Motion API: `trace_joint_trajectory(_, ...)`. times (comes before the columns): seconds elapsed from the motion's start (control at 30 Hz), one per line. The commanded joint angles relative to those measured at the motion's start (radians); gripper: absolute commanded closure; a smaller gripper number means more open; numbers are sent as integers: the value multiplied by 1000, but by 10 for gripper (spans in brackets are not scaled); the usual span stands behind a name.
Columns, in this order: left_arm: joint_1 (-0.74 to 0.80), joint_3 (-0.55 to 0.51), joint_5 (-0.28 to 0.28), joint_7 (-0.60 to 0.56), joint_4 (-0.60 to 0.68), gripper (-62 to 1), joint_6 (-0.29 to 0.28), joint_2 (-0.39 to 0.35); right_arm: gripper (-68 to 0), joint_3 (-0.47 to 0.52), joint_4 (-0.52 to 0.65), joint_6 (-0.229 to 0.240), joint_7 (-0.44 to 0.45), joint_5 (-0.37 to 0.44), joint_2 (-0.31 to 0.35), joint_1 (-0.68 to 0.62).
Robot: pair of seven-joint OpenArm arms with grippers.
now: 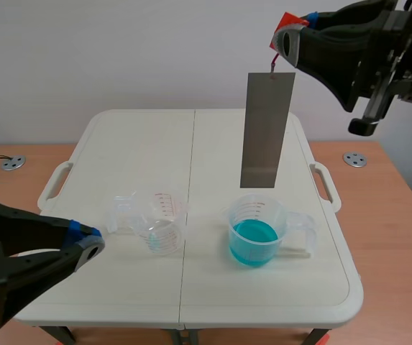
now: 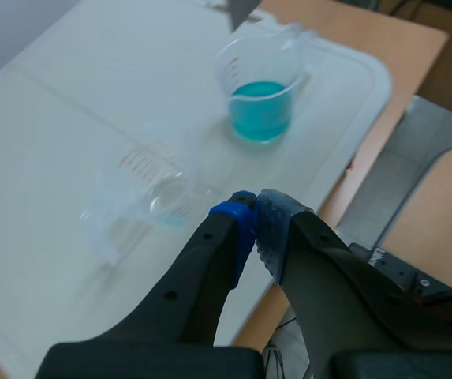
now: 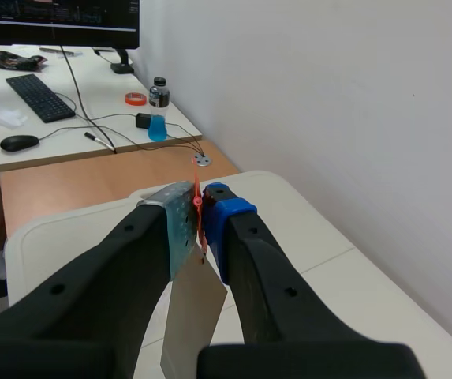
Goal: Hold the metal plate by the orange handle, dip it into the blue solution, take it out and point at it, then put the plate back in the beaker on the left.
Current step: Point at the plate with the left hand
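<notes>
A long grey metal plate (image 1: 267, 129) hangs upright in the air from its orange handle (image 1: 289, 21), its lower edge just above the beaker of blue solution (image 1: 254, 231). My right gripper (image 1: 286, 37) is shut on the handle, high at the right. From the right wrist the orange handle (image 3: 197, 203) shows pinched between the pads, the plate (image 3: 194, 316) hanging below. The left beaker (image 1: 159, 221), clear and nearly empty, stands left of the blue one. My left gripper (image 1: 90, 243) is shut on nothing, low at the left, near that beaker (image 2: 151, 197). The blue beaker (image 2: 260, 93) lies farther ahead.
Both beakers stand on a white folding table (image 1: 119, 144) set on a wooden top (image 1: 400, 208). Behind the right gripper a desk carries a keyboard (image 3: 39, 96), a mouse (image 3: 17, 142), a bottle (image 3: 157, 110) and cables.
</notes>
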Motion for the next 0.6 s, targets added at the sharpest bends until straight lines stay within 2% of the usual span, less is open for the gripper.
trace_joint_trajectory(0.0, -30, 21, -9, -11, 10, -34, 4, -1, -11, 19, 17, 5, 19, 15, 14, 10)
trace_joint_trajectory(0.27, -209, 217, 3, 9, -24, -34, 6, 0, -11, 32, 17, 5, 10, 14, 13, 7)
trace_joint_trajectory(0.43, -380, 362, 2, 18, -143, -34, 16, 5, -11, 32, 17, 5, 7, 14, 13, 7)
trace_joint_trajectory(0.57, -512, 457, 2, 19, -250, -34, 17, 42, -11, 32, 17, 5, 7, 14, 13, 7)
